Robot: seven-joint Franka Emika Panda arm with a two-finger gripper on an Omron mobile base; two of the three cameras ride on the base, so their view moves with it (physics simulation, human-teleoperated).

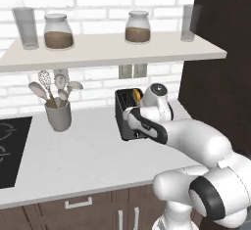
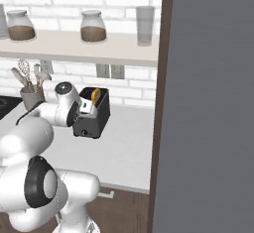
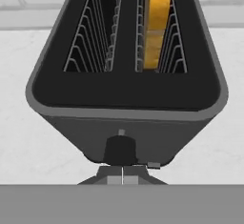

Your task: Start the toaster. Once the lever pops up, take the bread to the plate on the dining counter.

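Your gripper (image 3: 122,179) is closed, empty, at the front of 1 toaster (image 3: 126,113) w/ 2 slots, 1 bread (image 3: 157,25) in the right slot; beyond: 1 crock (image 1: 58,115), 2 jars, 2 glasses on shelf (image 1: 112,50).

One toaster (image 1: 126,112), two slots; one bread slice (image 3: 157,23). Two jars (image 1: 58,31) on shelf, two glasses (image 1: 25,27). One utensil crock (image 1: 58,115). One cooktop (image 1: 11,148).
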